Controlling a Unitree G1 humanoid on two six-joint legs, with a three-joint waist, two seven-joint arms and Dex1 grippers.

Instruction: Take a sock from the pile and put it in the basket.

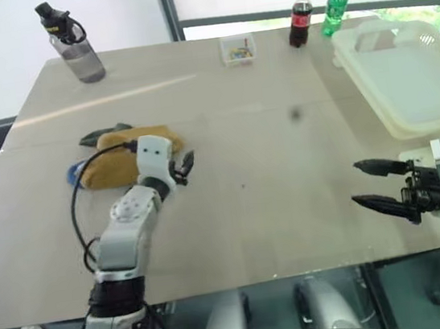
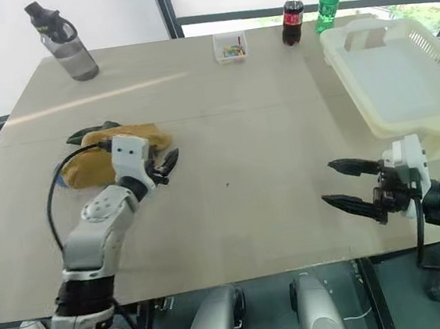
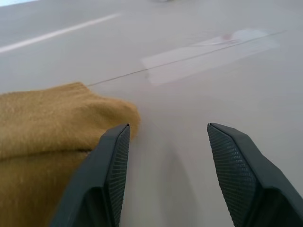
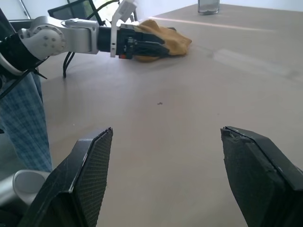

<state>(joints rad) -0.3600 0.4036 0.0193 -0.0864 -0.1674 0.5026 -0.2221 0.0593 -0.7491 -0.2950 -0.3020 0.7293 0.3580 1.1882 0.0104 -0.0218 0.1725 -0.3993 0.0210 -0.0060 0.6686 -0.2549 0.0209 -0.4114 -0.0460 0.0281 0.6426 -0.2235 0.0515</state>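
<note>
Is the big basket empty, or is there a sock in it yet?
Empty. The basket shows only its bare pale floor, and the yellow sock lies on the pile beside the left pincer.

The right claw (image 4: pixel 163 177) has its two black fingers (image 4: pixel 80 182) spread wide apart with nothing between them, only bare beige surface (image 4: pixel 189 118) showing in the gap. Well ahead of it and off towards the left finger's side, the left claw (image 4: pixel 158 48) reaches across on its silver and white arm, its dark fingers lying against the near edge of the pile (image 4: pixel 163 38), whose mustard yellow sock is the part that shows. Those fingers do not grip the sock. Far beyond the pile stands the base of a clear bottle (image 4: pixel 208 6). Beside the left finger, off the surface's edge, hangs blue checked cloth (image 4: pixel 23 127).
</note>
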